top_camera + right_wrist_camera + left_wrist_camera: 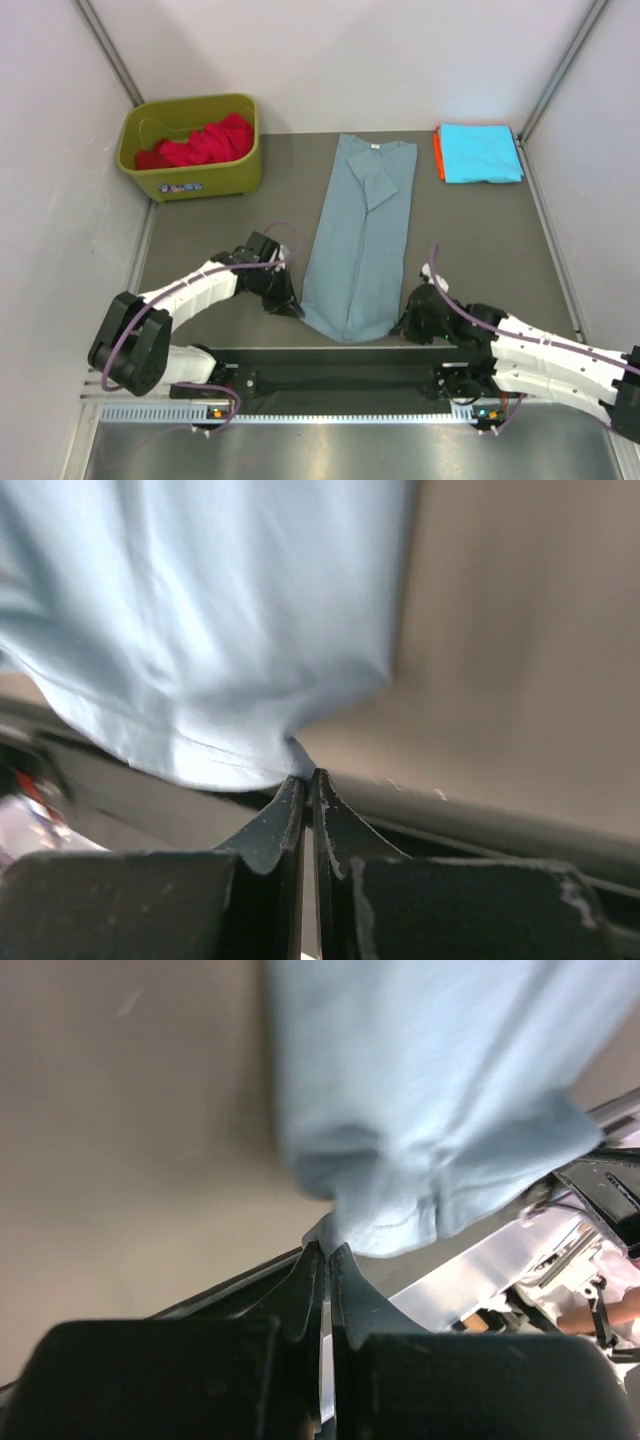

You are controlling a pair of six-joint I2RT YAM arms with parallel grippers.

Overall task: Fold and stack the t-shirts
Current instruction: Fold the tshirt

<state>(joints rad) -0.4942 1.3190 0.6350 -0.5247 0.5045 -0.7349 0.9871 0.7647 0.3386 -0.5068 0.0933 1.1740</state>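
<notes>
Left claw (291, 304) is pinched fully shut on the near left corner of the grey-blue t-shirt (356, 240), a nub of hem caught between its tips in the left wrist view (327, 1250); right claw (406, 322) is closed the same way on the near right corner (305, 777). The shirt lies on the counter (220, 250) between the two arms, already folded lengthwise into a narrow strip; its long axis runs from the near edge to the far side, hem toward the arms, neck and label at the far end, one sleeve folded across the upper part. It should handle as light, limp cotton that sags and creases freely, not slippery and not fragile; the two hem corners look like the right hold, since lifting both together should keep the edge straight. A cyan t-shirt (482, 152) sits folded at the far right over an orange t-shirt (438, 155); red t-shirts (205, 140) fill the olive bin (190, 178).
</notes>
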